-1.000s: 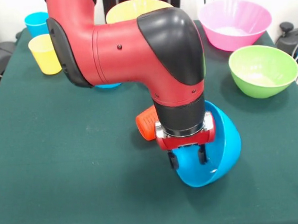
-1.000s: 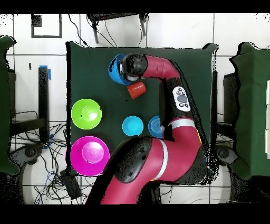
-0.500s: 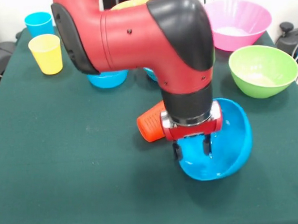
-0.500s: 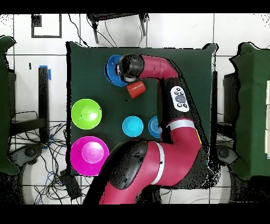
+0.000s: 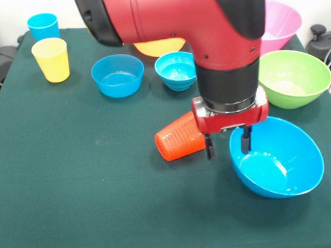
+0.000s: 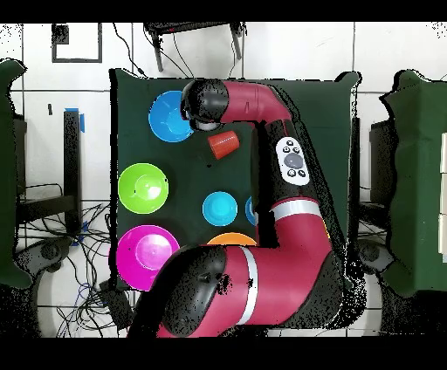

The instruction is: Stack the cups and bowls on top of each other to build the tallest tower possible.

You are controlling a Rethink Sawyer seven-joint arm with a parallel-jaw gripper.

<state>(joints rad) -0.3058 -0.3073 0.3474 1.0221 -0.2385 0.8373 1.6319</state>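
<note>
My gripper (image 5: 227, 144) is open and hangs over the left rim of a medium blue bowl (image 5: 277, 158), one finger inside it and one outside. That bowl (image 6: 168, 115) sits upright on the table. An orange-red ribbed cup (image 5: 180, 137) lies on its side just left of the gripper, also seen from overhead (image 6: 223, 144). The yellow cup (image 5: 51, 59) and sky blue cup (image 5: 42, 25) stand at the far left. Two small blue bowls (image 5: 117, 75) (image 5: 176, 69), a green bowl (image 5: 293, 78) and a pink bowl (image 5: 282, 18) rest singly. No tower is in view.
A yellow-orange bowl (image 5: 158, 46) is mostly hidden behind my arm. In the overhead view the arm (image 6: 262, 201) covers much of the table's right and bottom. The green cloth ends close to the right of the green bowl (image 6: 143, 188) and pink bowl (image 6: 148, 256).
The arm rose, and the medium blue bowl went from tilted on its edge to sitting flat. The orange-red cup barely shifted.
</note>
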